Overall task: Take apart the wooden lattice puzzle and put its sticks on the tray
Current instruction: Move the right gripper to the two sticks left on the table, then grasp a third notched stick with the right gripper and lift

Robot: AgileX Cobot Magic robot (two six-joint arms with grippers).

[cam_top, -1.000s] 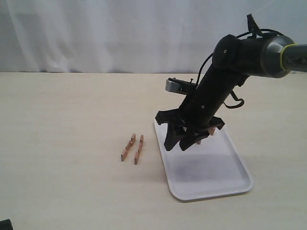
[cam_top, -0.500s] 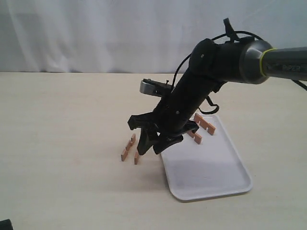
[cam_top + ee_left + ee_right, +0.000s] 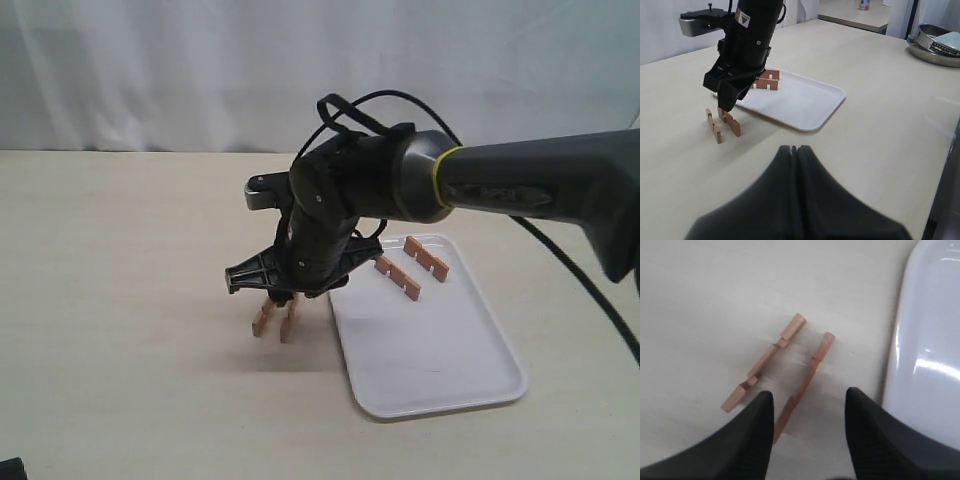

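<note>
From the exterior view, the puzzle is apart and I count four separate sticks. Two sticks lie side by side on the tabletop, just left of centre and close to parallel without touching. The other two sticks lie on the tray, near its far end, right of centre. They are also side by side with a gap between them. The rest of the tray is bare white.

My right arm reaches across from the upper right of the frame, and the right claw hangs directly over the tabletop sticks. Its jaws are part open and grip nothing. The right wrist view shows both sticks on the tabletop, notches facing up. The one nearer the tray runs into the gap of the right claw, and the other passes by one fingertip. I cannot tell whether the tips touch the wood or the tabletop.

The left claw is pressed closed with nothing between its tips. It is held back, well apart from the sticks and the tray.
</note>
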